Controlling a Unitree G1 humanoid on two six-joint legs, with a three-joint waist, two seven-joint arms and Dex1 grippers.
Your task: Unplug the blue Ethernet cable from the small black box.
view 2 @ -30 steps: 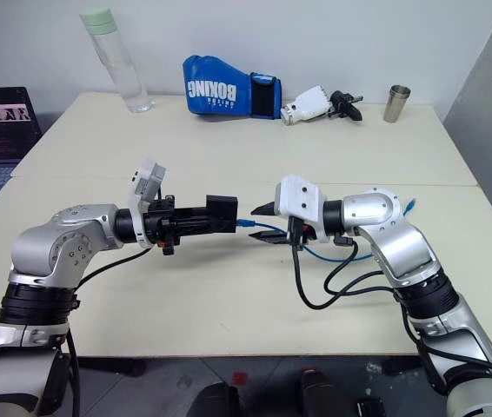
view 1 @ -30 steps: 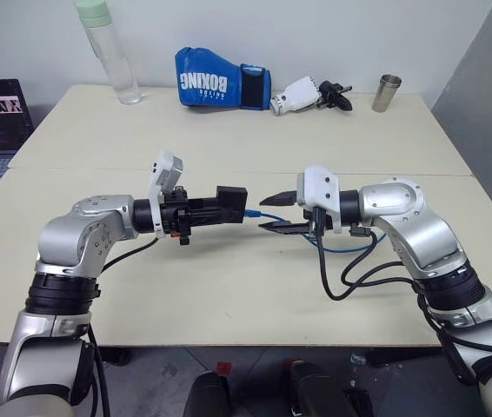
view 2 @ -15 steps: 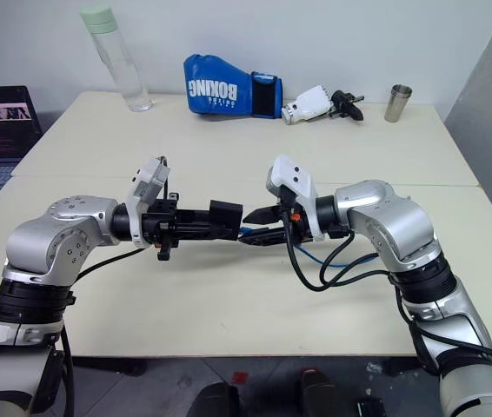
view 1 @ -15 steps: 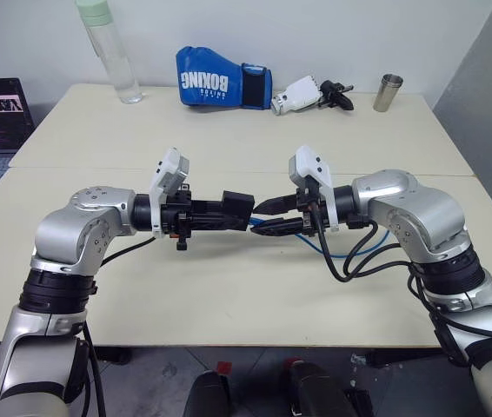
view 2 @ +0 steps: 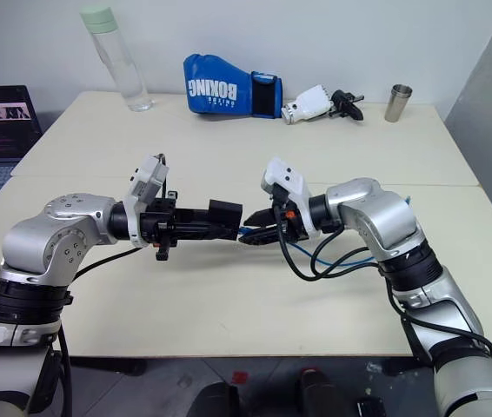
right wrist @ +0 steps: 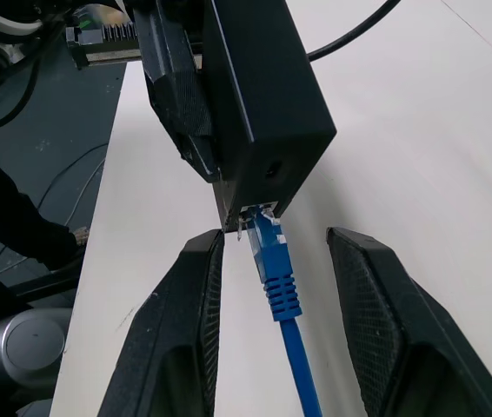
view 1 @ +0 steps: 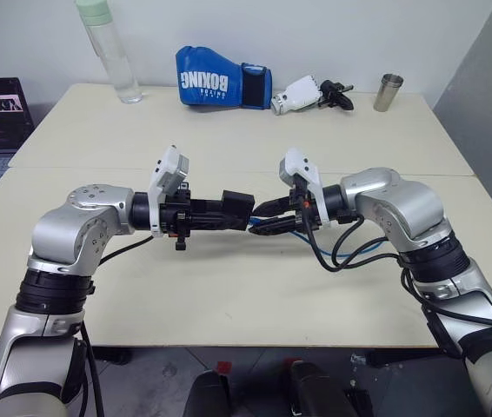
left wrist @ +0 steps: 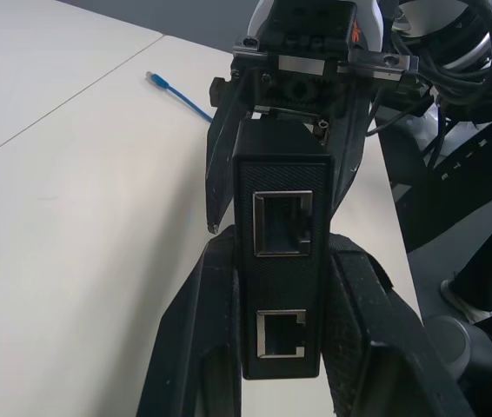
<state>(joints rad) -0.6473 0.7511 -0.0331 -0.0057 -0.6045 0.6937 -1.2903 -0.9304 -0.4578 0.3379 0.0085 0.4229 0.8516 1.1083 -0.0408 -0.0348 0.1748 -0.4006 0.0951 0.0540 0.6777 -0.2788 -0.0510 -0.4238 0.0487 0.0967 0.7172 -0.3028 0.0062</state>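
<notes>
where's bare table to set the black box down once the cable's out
Free: the near table in front of both arms, and the far-left stretch between the bottle and the boxing glove. Crowded: mid-table, where the left gripper holds the small black box against the right gripper astride the blue Ethernet cable.

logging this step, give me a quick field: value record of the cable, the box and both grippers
left gripper: shut on the small black box, holding it above the table
right gripper: open, fingers either side of the plug, not touching it
blue Ethernet cable: plug seated in the box's end port; free end lying on the table
unplugging: not yet done
</notes>
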